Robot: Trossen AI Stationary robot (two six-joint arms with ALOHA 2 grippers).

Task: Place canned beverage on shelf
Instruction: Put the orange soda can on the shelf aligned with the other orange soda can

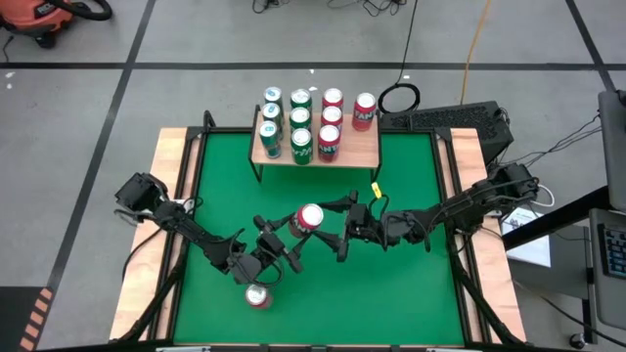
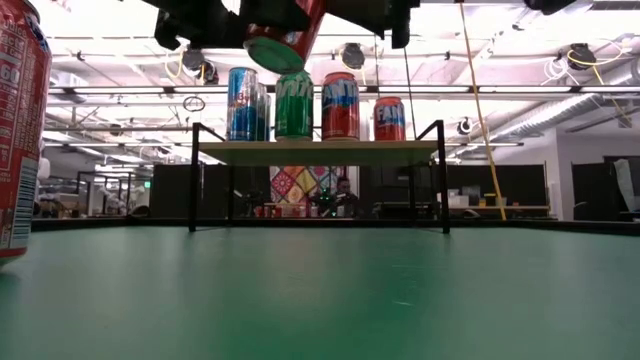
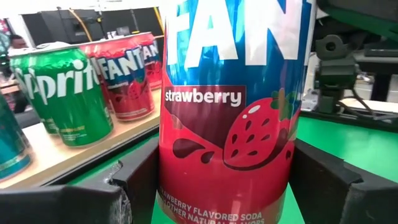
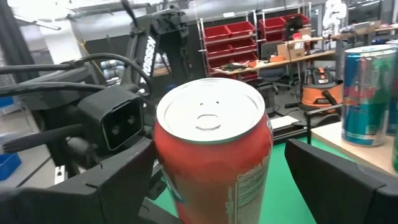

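Strawberry soda can (image 3: 233,112) sits lifted off the tabletop (image 1: 391,293), clamped in my left hand (image 1: 284,240); my right hand (image 1: 337,230) brackets it, fingers spread, not gripping. To hand over cleanly, right should close before left lets go, then carry to the shelf (image 1: 362,147).
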